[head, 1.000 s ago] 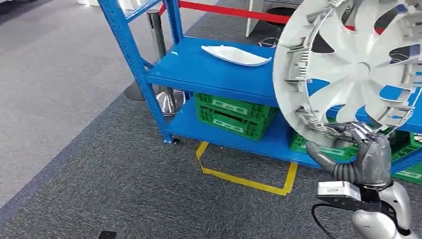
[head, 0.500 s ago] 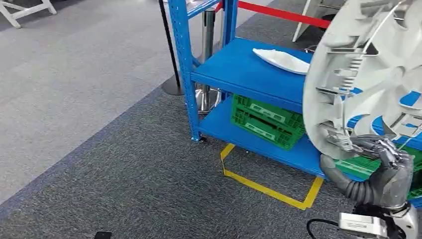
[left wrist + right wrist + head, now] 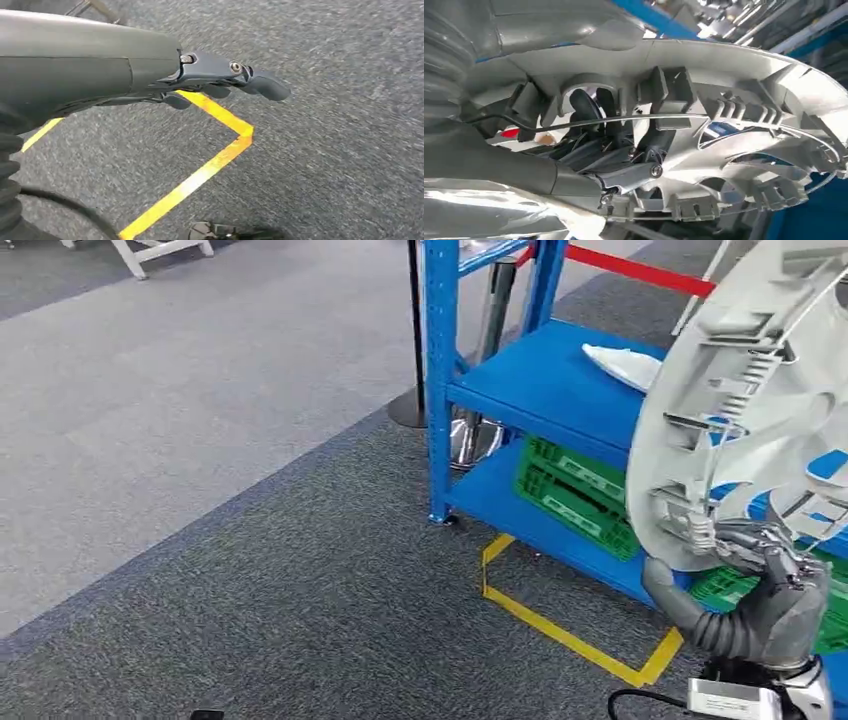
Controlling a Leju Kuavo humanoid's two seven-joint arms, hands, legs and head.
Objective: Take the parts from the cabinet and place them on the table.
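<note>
My right hand (image 3: pixel 775 600) grips the lower rim of a large silver wheel cover (image 3: pixel 760 410) and holds it upright at the right edge of the head view, its ribbed back side toward me. In the right wrist view my fingers (image 3: pixel 594 107) reach through an opening in the wheel cover (image 3: pixel 734 150). A white curved part (image 3: pixel 622 365) lies on the blue cabinet's middle shelf (image 3: pixel 530 380), partly hidden behind the cover. My left hand (image 3: pixel 200 75) hangs over the carpet with its fingers out and nothing in them.
Green crates (image 3: pixel 575 495) sit on the cabinet's bottom shelf. Yellow floor tape (image 3: pixel 570 635) marks a box in front of the cabinet and also runs under my left hand (image 3: pixel 200 175). A stanchion post (image 3: pixel 412 340) with a red belt (image 3: pixel 640 272) stands behind the cabinet. Grey carpet spreads to the left.
The camera has turned left, so the cabinet and floor tape have slid to the right of the picture. The wheel cover stays in my right hand.
</note>
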